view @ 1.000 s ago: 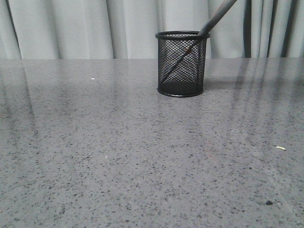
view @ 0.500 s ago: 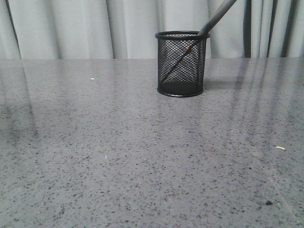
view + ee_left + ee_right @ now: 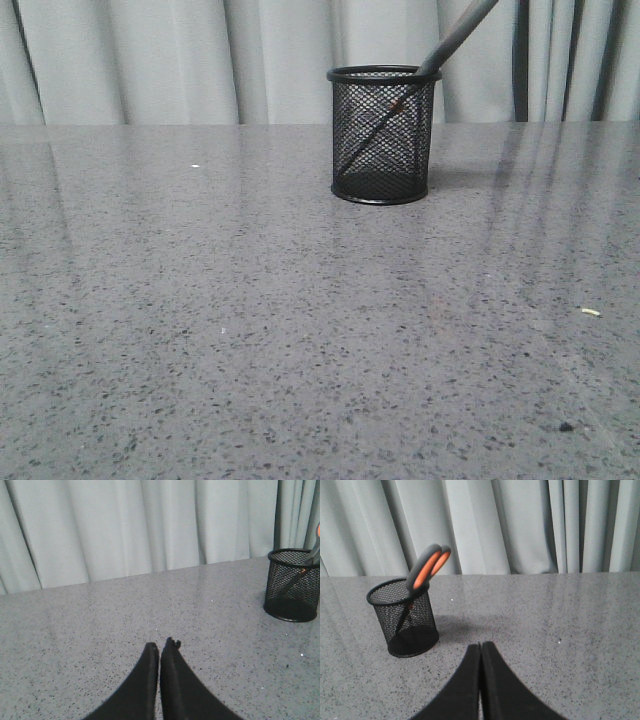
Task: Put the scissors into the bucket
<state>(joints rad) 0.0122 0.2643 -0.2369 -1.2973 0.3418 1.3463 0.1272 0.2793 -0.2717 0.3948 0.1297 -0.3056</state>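
Observation:
The black wire-mesh bucket stands upright on the grey table, far middle in the front view. The scissors stand in it, blades down, grey handles leaning out over the rim. In the right wrist view the bucket holds the scissors with orange-lined loops up. In the left wrist view the bucket is at the edge of the picture. My left gripper is shut and empty, well away from the bucket. My right gripper is shut and empty, beside the bucket and apart from it. Neither gripper shows in the front view.
Grey speckled table with pale curtains behind its far edge. A small pale scrap and a dark speck lie on the table at the near right.

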